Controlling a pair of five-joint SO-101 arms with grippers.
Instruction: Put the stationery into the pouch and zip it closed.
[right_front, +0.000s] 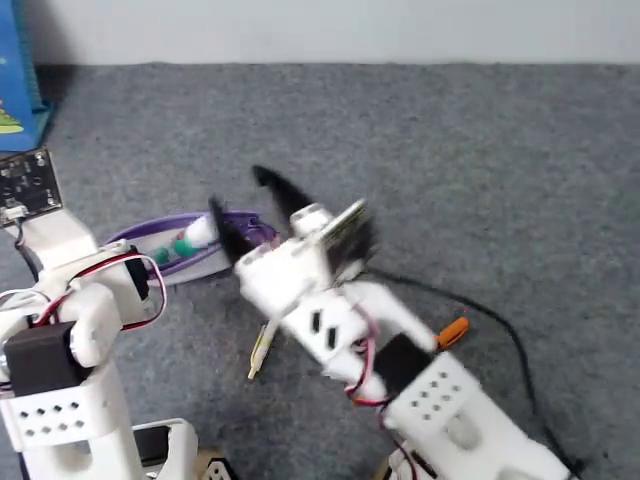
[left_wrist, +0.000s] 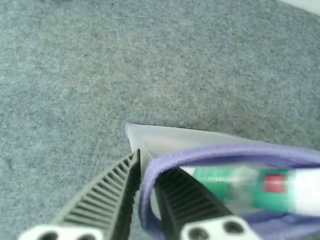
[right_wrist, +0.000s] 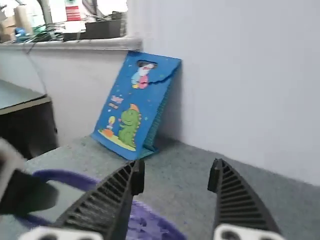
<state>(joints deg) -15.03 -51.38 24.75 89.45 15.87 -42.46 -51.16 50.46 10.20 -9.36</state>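
Left of centre: pouch (right_front: 190, 255), tube (left_wrist: 240, 187) inside | left gripper (left_wrist: 147, 165) pinches purple rim, likely bracing the mouth | right gripper (right_wrist: 177, 170) spread, empty, above | thin yellow stick (right_front: 262, 350) outside, nearer.

My left arm (right_front: 60, 350) and right arm (right_front: 400, 370): white printed shells, black servo blocks, red-white-black wires looping at joints. On left gripper (left_wrist: 148, 167) and right gripper (right_wrist: 176, 170): black ribbed fingers, pale screw-holed bases. Bare circuit board (right_front: 25, 185) on left wrist.
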